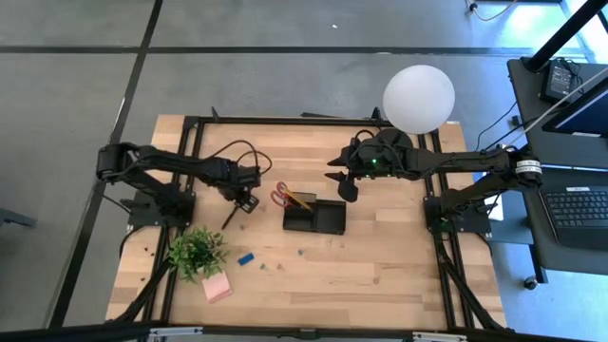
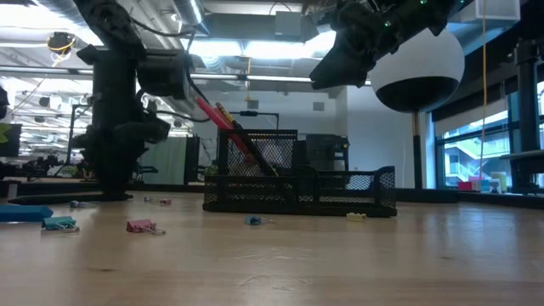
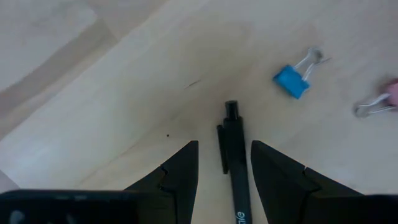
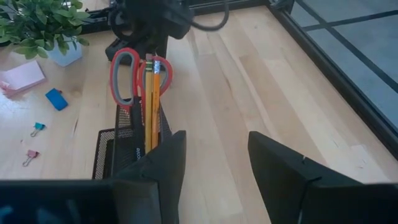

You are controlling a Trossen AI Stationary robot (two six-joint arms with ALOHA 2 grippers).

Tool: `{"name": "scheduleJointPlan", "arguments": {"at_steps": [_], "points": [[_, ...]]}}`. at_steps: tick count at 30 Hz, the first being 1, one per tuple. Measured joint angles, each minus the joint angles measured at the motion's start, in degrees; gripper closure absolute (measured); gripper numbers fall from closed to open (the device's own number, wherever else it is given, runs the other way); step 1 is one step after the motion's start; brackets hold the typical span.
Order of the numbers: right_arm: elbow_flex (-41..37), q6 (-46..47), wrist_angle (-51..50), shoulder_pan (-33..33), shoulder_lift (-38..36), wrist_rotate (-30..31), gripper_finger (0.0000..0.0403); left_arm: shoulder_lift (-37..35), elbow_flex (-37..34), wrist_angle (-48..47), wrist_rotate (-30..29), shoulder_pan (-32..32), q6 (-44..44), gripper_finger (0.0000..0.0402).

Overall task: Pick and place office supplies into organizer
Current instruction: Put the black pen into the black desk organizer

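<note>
Our left fingers [image 3: 180, 177] stand apart, one on each side of a black pen [image 3: 235, 168]. The pen lies flat on the worktop [image 3: 112, 93] between them, and we cannot tell if they touch it. Near the pen's tip lies a blue binder clip [image 3: 291, 81], and a pink binder clip [image 3: 379, 102] lies a bit farther off.

Our left gripper [image 1: 239, 204] is low over the worktop, just to the left of the organizer [image 1: 314, 218].

Our right fingers [image 4: 280, 171] stand apart too, with nothing between them. Our right gripper [image 1: 344, 182] hangs in the air above the organizer — a black mesh tray near the middle of the worktop.

In the tall cup at the organizer's left end stand the red-handled scissors [image 4: 124, 74], handles up, with yellow pencils [image 4: 149, 99] and a dark pen [image 4: 136, 134] beside them.

Other supplies lie loose at the front left of the worktop — a blue eraser [image 1: 246, 257], a pink sticky-note pad [image 1: 218, 288] and a few tiny clips. The pad sits just in front of a small potted plant [image 1: 197, 252]. A lamp with a white globe [image 1: 419, 98] stands at the back right.
</note>
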Motion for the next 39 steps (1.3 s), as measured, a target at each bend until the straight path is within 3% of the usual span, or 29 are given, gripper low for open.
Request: {"name": "scheduleJointPlan", "arguments": {"at_steps": [9,21,34,39], "points": [[0.0,0.0,0.0,0.0,0.0,0.0,0.0225,4.0,0.4,-0.2,0.0,0.0,-0.5,0.0268],[0.0,-1.3,0.0,0.0,0.0,0.0,0.0225,4.2,0.3,-0.1,-0.2,0.0,-1.5,0.0347],[0.0,-1.2,0.0,0.0,0.0,0.0,0.0225,4.9,4.1,-2.2,-0.5,0.0,2.1,0.0353],[0.0,-1.2,-0.3,0.0,0.0,0.0,0.0225,4.8,5.1,-7.4,-0.4,0.0,2.8,0.0353]]}}
